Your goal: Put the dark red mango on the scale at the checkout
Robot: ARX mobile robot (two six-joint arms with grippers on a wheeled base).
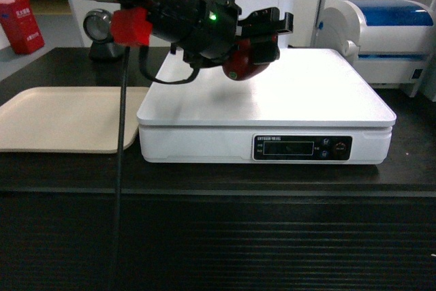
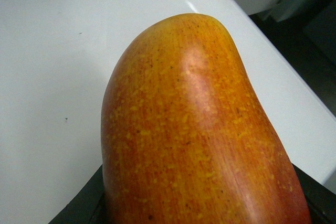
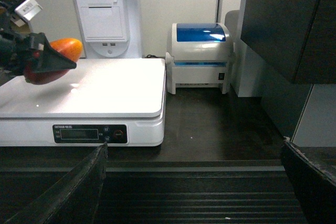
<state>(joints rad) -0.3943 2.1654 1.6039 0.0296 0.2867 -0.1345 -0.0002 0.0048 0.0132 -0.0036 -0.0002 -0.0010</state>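
The dark red mango (image 1: 246,60) hangs a little above the white scale (image 1: 306,93), over its back left part. My left gripper (image 1: 255,42) is shut on it. In the left wrist view the mango (image 2: 199,129) fills the middle, orange-red and speckled, with the scale's platter (image 2: 52,77) below it. From the right wrist view I see the mango (image 3: 55,59) held over the scale (image 3: 105,85) at the far left. My right gripper (image 3: 194,182) is open in front of the counter's dark ribbed face, holding nothing; it does not show in the head view.
A beige tray (image 1: 65,117) lies on the black counter left of the scale. A white and blue label printer (image 1: 385,25) stands behind the scale on the right, a red box (image 1: 22,24) at the far left. A dark cabinet (image 3: 294,24) hangs at the right.
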